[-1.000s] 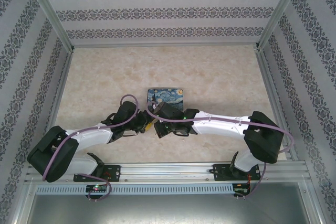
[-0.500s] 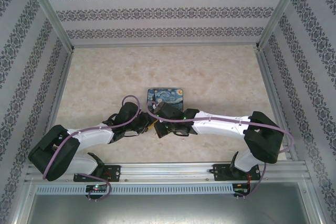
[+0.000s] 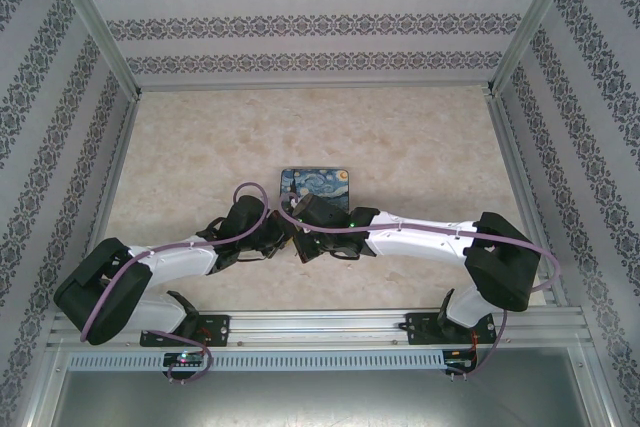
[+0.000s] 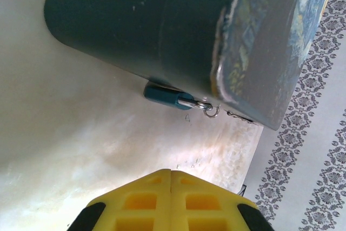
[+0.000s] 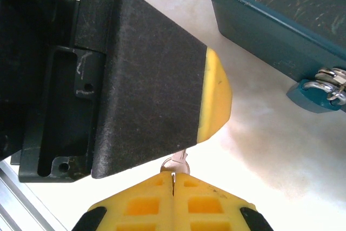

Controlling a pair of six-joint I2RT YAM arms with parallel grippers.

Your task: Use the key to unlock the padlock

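Note:
My right gripper (image 5: 173, 176) is shut on the round head of the small silvery key (image 5: 177, 162). The key's blade runs up behind the black, yellow-tipped finger (image 5: 157, 90) of my left gripper, so I cannot tell whether that gripper grips it. In the left wrist view my left gripper (image 4: 171, 172) is shut, tips pressed together, with nothing showing between them. The small teal padlock (image 4: 161, 96) hangs by its silver shackle from the painted case (image 4: 162, 25), ahead of the left fingertips. The right wrist view shows the padlock (image 5: 312, 98) at its right edge. From above, both grippers (image 3: 295, 237) meet just in front of the case (image 3: 315, 185).
The painted case lies on a pale marble tabletop (image 3: 400, 147) inside patterned walls with metal frame rails (image 3: 320, 322) along the near edge. A small metal ring (image 4: 212, 112) lies beside the padlock's shackle.
My left gripper has closed from open to shut and shifted slightly right against the right gripper. The right gripper has stayed shut on the key in the same place.

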